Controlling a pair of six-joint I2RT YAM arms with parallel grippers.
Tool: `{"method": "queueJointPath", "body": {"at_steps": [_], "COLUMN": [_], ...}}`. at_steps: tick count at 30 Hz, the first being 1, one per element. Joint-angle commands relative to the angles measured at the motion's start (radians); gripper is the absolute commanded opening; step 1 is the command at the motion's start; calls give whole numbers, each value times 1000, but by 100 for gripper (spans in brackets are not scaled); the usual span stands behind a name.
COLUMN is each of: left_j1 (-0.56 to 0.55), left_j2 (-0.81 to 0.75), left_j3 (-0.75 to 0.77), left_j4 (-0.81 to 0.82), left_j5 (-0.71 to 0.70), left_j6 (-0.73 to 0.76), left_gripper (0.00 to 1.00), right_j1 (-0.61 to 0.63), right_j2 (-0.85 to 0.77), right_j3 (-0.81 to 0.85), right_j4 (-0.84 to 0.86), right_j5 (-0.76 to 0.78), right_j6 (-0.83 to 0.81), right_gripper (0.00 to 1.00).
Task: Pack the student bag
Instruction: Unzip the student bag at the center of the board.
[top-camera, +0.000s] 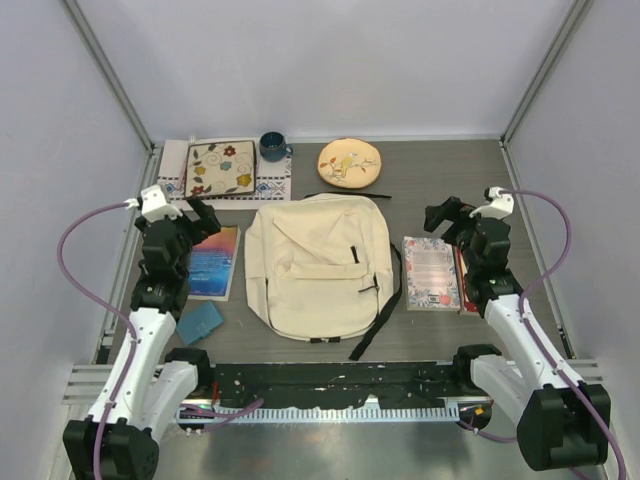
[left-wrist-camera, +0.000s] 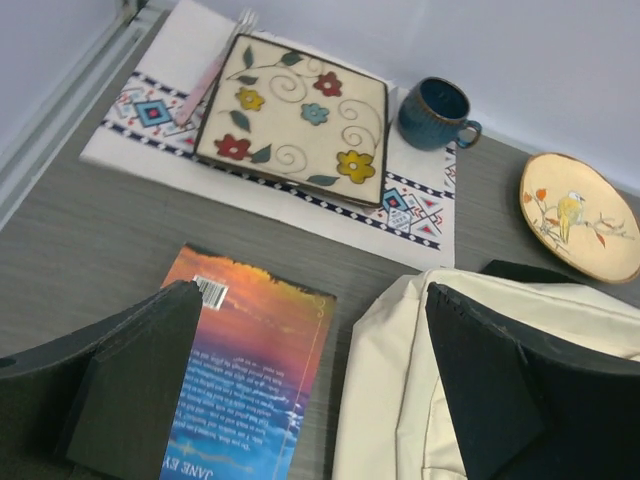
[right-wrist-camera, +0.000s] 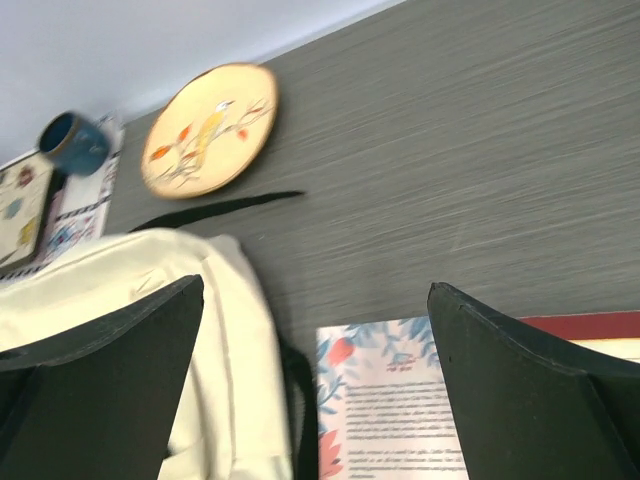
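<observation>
Top external view: the bag (top-camera: 318, 268) lies flat in the middle of the counter (top-camera: 450, 180), between the arms. The left tool (top-camera: 204, 222) hovers with jaws wide apart and empty over a sunset book (top-camera: 215, 262) beside the bag. The right tool (top-camera: 442, 218), also spread and empty, hangs above a floral book (top-camera: 431, 272). A round plate (top-camera: 349, 162), a mug (top-camera: 272, 147) and a square plate (top-camera: 221, 168) sit behind.

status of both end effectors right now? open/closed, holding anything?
Left end effector: open, holding nothing.
Right end effector: open, holding nothing.
</observation>
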Motion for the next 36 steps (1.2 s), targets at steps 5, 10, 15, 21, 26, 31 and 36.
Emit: {"method": "queueJointPath", "body": {"at_steps": [5,10,15,21,26,31,36], "left_j1": [3,3,3,-17,-90,-135,-147], "left_j2": [-87,-165,-227,-136,-129,-93,-112], "left_j3": [109,45,-67,-69,-69,-15,-1], "left_j4": [-385,-399,-293,-337,-353,-413,-459], "left_j5": [-16,55,262,322,238,210,181], "left_j6": [-286,-326,-381,-363,-345,-308,-292], "left_gripper": [99,99,100,100,100,100,99], "right_j1": [2,2,2,45,181,231,238], "right_j2": [22,108,190,380,473,595,677], "right_j3": [21,84,106,158,208,253,293], "right_j4": [16,-83,-86,-71,-77,-78,-103], "right_j5": [-254,-339,-434,-573,-433,-250,-148], "right_j6": [33,-6,11,28,-9,-3,-47], "right_gripper": [100,97,92,87,88,90,92]}}
